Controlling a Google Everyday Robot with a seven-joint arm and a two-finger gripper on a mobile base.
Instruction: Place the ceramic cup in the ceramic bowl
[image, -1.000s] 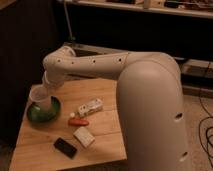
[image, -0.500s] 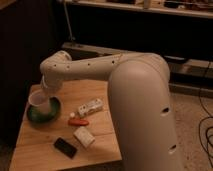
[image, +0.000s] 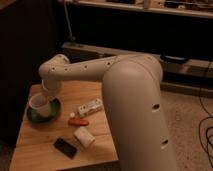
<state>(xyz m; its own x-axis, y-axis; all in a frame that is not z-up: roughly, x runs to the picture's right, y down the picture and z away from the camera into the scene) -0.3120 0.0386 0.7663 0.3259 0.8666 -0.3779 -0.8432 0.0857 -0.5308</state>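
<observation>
The ceramic cup (image: 38, 104) is a white cup. It sits low over the left part of the green ceramic bowl (image: 51, 115) on the left of the wooden table (image: 60, 160). My gripper (image: 46, 98) comes down from the white arm right behind the cup and is shut on it. Its fingers are mostly hidden by the wrist and the cup. I cannot tell whether the cup's base touches the bowl.
A white rectangular block (image: 90, 106) lies right of the bowl. A small red-orange object (image: 78, 121), a white cylinder (image: 84, 136) and a flat black object (image: 65, 147) lie nearer the front. The big arm link (image: 140, 110) covers the table's right side.
The gripper and the cup have moved down toward the bowl. The arm's elbow has shifted slightly. The other objects have not moved.
</observation>
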